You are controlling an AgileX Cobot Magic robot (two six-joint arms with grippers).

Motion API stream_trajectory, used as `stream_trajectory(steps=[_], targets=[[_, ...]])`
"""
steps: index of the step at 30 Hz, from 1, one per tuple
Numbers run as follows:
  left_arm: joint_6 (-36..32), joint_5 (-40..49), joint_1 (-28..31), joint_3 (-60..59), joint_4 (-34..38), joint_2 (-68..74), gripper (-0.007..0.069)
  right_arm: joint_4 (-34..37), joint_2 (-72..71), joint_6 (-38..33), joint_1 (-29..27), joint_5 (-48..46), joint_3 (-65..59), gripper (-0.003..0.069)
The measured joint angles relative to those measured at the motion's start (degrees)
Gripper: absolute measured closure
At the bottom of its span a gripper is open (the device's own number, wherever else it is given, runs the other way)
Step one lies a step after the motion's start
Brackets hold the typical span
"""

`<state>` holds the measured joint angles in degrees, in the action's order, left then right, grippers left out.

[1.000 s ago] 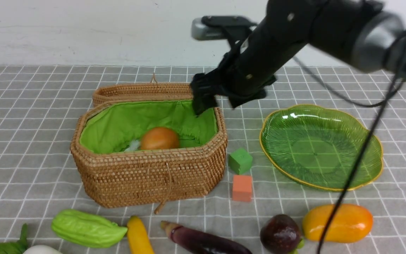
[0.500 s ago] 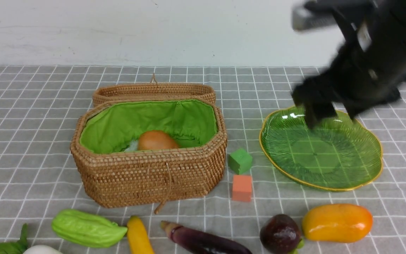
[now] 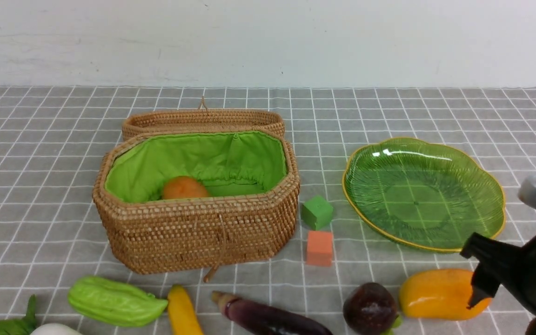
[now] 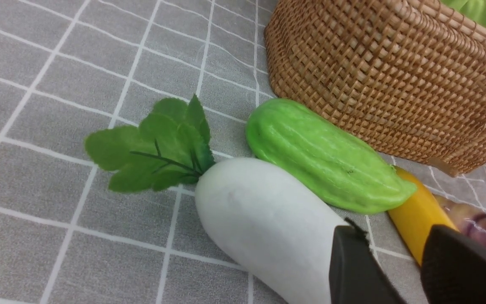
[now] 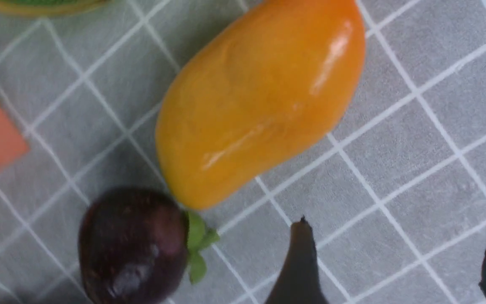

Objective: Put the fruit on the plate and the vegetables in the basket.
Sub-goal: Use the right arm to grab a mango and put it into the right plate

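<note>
The basket [image 3: 193, 232] holds the round brown-orange vegetable [image 3: 184, 187]. The green plate [image 3: 424, 193] is bare. Along the front edge lie the radish [image 4: 264, 223], gourd [image 3: 114, 301], banana [image 3: 183, 311], eggplant [image 3: 268, 318], mangosteen [image 3: 370, 308] and mango [image 3: 440, 294]. My right gripper [image 3: 472, 277] is open and empty, low at the mango's right end; in the right wrist view [image 5: 401, 219] the mango [image 5: 260, 101] and mangosteen [image 5: 133, 247] lie ahead of it. My left gripper [image 4: 395, 236] is open and empty, between the radish and banana [image 4: 420, 215].
A green cube [image 3: 317, 211] and an orange cube [image 3: 319, 248] sit between basket and plate. The shallow woven lid [image 3: 203, 120] leans behind the basket. The grey checked cloth covers the table, and a white wall stands at the back.
My right arm swung from above the basket, over the plate, down to the front right beside the mango. The brown-orange vegetable rolled left and settled lower in the basket.
</note>
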<state>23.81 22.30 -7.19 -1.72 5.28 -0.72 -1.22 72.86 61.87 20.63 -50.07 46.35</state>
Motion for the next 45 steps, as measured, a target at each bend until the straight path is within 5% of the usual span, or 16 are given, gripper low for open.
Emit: stream_trajectory(steps=[8,16,26,45], targets=[[0.0,0.0,0.0,0.0,0.0,0.0,0.0386,1.6,0.1,3.2,-1.1,17.4,-0.9,0.0032],[0.0,0.0,0.0,0.0,0.0,0.0,0.0386,2.7,3.6,3.6,-1.2,13.4,-0.9,-0.0015],[0.0,0.0,0.0,0.0,0.0,0.0,0.0386,14.1,14.6,4.2,-1.2,18.6,-0.9,-0.0015],[0.0,0.0,0.0,0.0,0.0,0.0,0.0386,7.4,12.8,6.2,-6.1,16.2,-0.9,0.0013]])
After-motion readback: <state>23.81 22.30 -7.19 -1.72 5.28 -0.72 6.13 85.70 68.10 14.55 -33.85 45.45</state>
